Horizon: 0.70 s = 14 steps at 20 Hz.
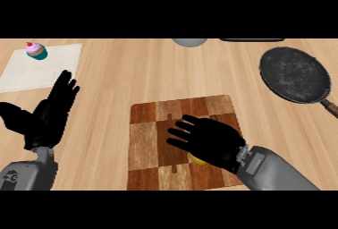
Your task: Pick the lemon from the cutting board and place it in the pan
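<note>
A checkered wooden cutting board [150, 134] lies at the counter's front centre. My right hand [210, 139] is spread over its right half, palm down, fingers pointing left. Only a sliver of the yellow lemon [196, 160] shows under the heel of that hand; the rest is hidden. The fingers look relaxed rather than curled round the fruit. A dark round pan [294, 74] sits at the back right, its handle pointing to the right edge. My left hand [49, 116] stays open at the left side, fingers up, away from the board.
A white cloth [26, 70] lies at the back left with a small cupcake [36, 51] on its far corner. A grey rounded object [190, 42] and a dark flat item [252, 40] show at the back edge.
</note>
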Tool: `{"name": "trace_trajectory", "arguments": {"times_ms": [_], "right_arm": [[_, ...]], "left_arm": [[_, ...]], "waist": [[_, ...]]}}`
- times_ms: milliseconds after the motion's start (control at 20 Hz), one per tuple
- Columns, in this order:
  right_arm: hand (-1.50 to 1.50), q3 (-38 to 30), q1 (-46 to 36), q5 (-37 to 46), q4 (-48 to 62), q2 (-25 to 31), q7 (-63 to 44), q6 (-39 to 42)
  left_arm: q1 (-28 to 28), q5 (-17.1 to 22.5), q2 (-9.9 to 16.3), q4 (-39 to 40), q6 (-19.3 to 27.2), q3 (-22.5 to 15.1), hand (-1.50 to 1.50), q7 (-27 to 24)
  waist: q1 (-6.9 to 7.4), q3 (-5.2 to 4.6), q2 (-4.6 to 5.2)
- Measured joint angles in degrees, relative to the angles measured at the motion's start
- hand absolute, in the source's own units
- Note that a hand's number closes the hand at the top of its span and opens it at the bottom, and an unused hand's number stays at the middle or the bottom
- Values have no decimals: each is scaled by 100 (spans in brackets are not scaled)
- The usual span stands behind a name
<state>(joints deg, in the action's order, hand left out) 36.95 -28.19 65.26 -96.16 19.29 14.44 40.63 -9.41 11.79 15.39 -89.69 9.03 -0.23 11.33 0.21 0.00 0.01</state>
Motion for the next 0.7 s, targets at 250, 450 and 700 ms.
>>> {"name": "trace_trajectory", "arguments": {"times_ms": [250,450,700], "right_arm": [[-150,11,-18,376,367,-201,200,-55],[-150,-4,-34,652,793,-408,356,-221],[-150,-118,66,897,1191,-638,585,-550]], "left_arm": [[20,-103,-107,30,-64,68,0,-37],[66,-72,-109,-135,-171,160,0,113],[86,-103,-110,-172,-305,277,0,152]], "waist": [[2,-1,-1],[7,-1,0],[3,0,-1]]}}
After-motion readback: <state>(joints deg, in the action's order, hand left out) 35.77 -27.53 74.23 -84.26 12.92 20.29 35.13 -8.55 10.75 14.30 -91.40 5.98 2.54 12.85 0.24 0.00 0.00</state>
